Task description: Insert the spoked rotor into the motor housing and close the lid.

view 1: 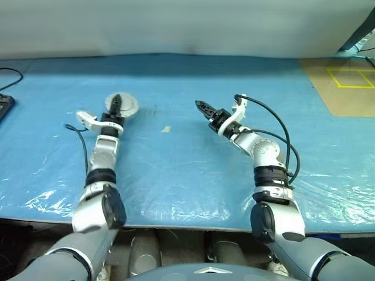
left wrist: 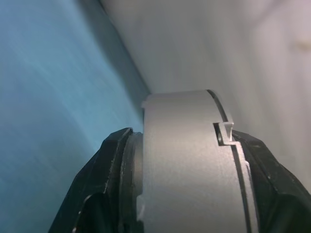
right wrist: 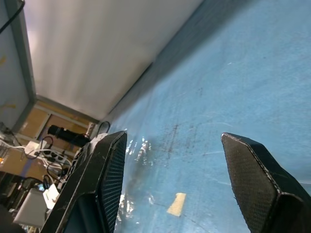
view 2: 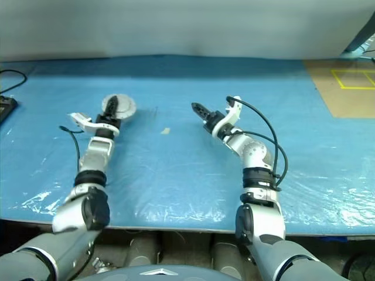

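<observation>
My left gripper [view 1: 116,105] is shut on the motor housing [view 1: 124,106], a round silver piece held just above the blue table at the left. In the left wrist view the housing [left wrist: 184,170] fills the space between the two black fingers [left wrist: 104,165], and a notched seam runs round its side. Its plain grey lid [view 1: 129,104] is closed and faces up. The spoked rotor is hidden. My right gripper [view 1: 202,106] hovers over the middle of the table, pointing left. It is open, with nothing but blue sheet between its fingers [right wrist: 109,165].
The table is covered by a blue plastic sheet [view 1: 187,170], crinkled near the front edge. A small scrap of tape [view 1: 166,129] lies between the arms. A black device with a cable [view 1: 4,105] sits at the left edge. A brown board with a yellow square [view 1: 345,85] lies at the back right.
</observation>
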`<state>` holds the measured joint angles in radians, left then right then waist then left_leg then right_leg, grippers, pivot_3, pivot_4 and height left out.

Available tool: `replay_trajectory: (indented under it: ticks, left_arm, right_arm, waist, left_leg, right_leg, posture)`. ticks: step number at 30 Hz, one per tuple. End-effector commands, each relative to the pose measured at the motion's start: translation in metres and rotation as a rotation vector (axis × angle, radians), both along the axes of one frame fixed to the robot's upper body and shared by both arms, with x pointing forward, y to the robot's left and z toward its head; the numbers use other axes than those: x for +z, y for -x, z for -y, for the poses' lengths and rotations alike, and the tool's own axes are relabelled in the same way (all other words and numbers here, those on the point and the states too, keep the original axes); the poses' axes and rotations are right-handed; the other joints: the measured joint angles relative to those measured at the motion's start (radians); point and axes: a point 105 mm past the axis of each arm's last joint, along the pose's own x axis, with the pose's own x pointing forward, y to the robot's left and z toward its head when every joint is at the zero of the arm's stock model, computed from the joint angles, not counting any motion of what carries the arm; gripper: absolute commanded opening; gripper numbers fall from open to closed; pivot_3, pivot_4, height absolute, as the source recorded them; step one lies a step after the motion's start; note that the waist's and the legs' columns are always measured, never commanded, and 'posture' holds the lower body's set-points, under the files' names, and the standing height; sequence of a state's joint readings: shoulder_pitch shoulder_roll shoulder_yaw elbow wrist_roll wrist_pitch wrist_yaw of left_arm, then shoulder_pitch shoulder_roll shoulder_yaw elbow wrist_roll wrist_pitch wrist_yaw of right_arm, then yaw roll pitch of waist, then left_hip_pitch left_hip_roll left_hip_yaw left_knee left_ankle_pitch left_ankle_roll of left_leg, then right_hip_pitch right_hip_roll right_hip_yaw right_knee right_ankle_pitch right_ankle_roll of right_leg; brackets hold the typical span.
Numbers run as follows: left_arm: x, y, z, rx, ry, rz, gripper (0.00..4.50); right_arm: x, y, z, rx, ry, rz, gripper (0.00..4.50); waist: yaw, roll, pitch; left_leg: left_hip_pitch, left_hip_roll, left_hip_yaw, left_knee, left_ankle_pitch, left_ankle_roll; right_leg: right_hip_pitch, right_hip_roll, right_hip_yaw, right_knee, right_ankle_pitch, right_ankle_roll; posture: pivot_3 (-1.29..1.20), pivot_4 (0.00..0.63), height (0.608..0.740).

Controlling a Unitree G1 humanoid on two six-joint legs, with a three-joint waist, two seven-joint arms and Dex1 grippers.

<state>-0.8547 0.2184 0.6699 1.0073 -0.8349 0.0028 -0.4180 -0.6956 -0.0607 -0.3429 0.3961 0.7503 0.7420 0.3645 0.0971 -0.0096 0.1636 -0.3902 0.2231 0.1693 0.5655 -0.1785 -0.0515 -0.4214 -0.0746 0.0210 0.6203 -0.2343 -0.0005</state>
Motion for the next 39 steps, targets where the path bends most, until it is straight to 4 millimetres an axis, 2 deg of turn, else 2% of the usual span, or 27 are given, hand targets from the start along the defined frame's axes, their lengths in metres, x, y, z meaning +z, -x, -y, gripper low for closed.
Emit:
replay_trajectory:
  ticks: [1, 8, 12, 14, 22, 24, 26, 29, 32, 36, 39]
  left_arm:
    - [0.016, -0.01, -0.005, 0.07, -0.021, -0.024, 2.65]
    - [0.009, -0.016, -0.006, 0.067, -0.026, -0.124, 2.65]
    - [0.008, -0.013, -0.014, 0.082, -0.077, -0.138, 3.83]
    - [0.006, -0.01, -0.025, 0.142, -0.138, -0.178, 4.48]
    - [0.017, 0.011, -0.065, 0.269, -0.406, -0.151, 4.48]
    - [0.021, 0.015, -0.068, 0.269, -0.464, -0.123, 4.48]
    - [0.032, 0.018, -0.065, 0.242, -0.528, -0.05, 4.48]
    - [0.052, 0.019, -0.038, 0.104, -0.644, 0.122, 4.48]
    - [0.061, 0.026, 0.015, -0.177, -0.748, 0.289, 4.48]
    - [0.058, 0.048, 0.077, -0.537, -0.844, 0.42, 4.48]
    - [0.034, 0.07, 0.114, -0.825, -0.955, 0.438, 4.48]
  right_arm:
    - [0.016, 0.0, 0.004, -0.028, -0.017, 0.06, 3.26]
    - [0.012, 0.002, 0.01, -0.063, -0.005, 0.054, 3.26]
    - [0.009, 0.001, 0.014, -0.079, 0.005, 0.044, 3.29]
    - [0.009, 0.0, 0.014, -0.081, 0.002, 0.042, 3.29]
    - [0.011, -0.001, 0.014, -0.048, -0.013, 0.023, 3.29]
    - [0.017, 0.001, 0.016, -0.038, -0.013, 0.053, 3.29]
    - [0.024, 0.001, 0.023, -0.071, 0.057, 0.15, 3.29]
    - [0.033, 0.007, 0.032, -0.104, 0.201, 0.352, 3.29]
    - [0.035, 0.017, 0.042, -0.082, 0.331, 0.516, 3.29]
    - [0.028, 0.028, 0.056, -0.005, 0.495, 0.616, 3.29]
    - [0.021, 0.037, 0.069, 0.058, 0.615, 0.651, 3.29]
  waist:
    - [0.002, 0.0, 0.0]
    - [0.006, 0.0, 0.0]
    - [0.002, 0.0, 0.0]
    - [0.002, 0.0, 0.0]
    - [0.0, 0.0, 0.0]
    - [0.001, 0.0, 0.0]
    - [0.004, 0.0, 0.0]
    - [0.01, 0.0, 0.0]
    - [0.016, 0.0, 0.0]
    - [0.015, 0.0, 0.0]
    - [0.005, 0.0, 0.0]
  left_leg:
    - [-0.001, 0.0, -0.001, 0.0, 0.0, 0.0]
    - [-0.013, 0.0, -0.015, 0.008, 0.0, 0.0]
    - [-0.014, 0.0, -0.017, 0.01, 0.0, 0.0]
    - [-0.013, 0.0, -0.018, 0.011, 0.0, 0.0]
    - [-0.014, 0.0, -0.019, 0.011, 0.0, 0.0]
    - [-0.014, 0.0, -0.019, 0.011, 0.0, 0.0]
    - [-0.014, 0.0, -0.019, 0.011, 0.0, 0.0]
    - [-0.014, 0.0, -0.02, 0.012, 0.0, 0.0]
    - [-0.014, 0.0, -0.02, 0.013, 0.0, 0.0]
    - [-0.013, -0.001, -0.019, 0.013, 0.0, 0.0]
    - [-0.013, 0.0, -0.019, 0.013, 0.0, 0.0]
  right_leg:
    - [0.0, 0.0, -0.001, 0.0, 0.0, 0.0]
    - [0.0, -0.001, -0.019, 0.001, 0.0, 0.0]
    - [0.0, -0.002, -0.02, 0.003, 0.0, 0.0]
    - [0.0, -0.002, -0.02, 0.003, 0.0, 0.0]
    - [0.001, -0.002, -0.021, 0.003, 0.0, 0.0]
    - [0.001, -0.002, -0.021, 0.003, 0.0, 0.0]
    - [0.001, -0.002, -0.021, 0.003, 0.0, 0.0]
    - [0.002, -0.004, -0.022, 0.003, 0.0, 0.0]
    - [0.004, -0.005, -0.021, 0.003, 0.0, 0.0]
    - [0.004, -0.006, -0.02, 0.003, 0.0, -0.001]
    - [0.004, -0.005, -0.02, 0.004, 0.0, -0.001]
  posture:
    - [0.0, 0.15, 0.74]
    - [0.0, 0.15, 0.74]
    - [0.0, 0.15, 0.74]
    - [0.0, 0.15, 0.74]
    - [0.0, 0.15, 0.74]
    - [0.0, 0.15, 0.74]
    - [0.0, 0.15, 0.74]
    - [0.0, 0.15, 0.74]
    - [0.0, 0.15, 0.74]
    - [0.0, 0.15, 0.74]
    - [0.0, 0.15, 0.74]
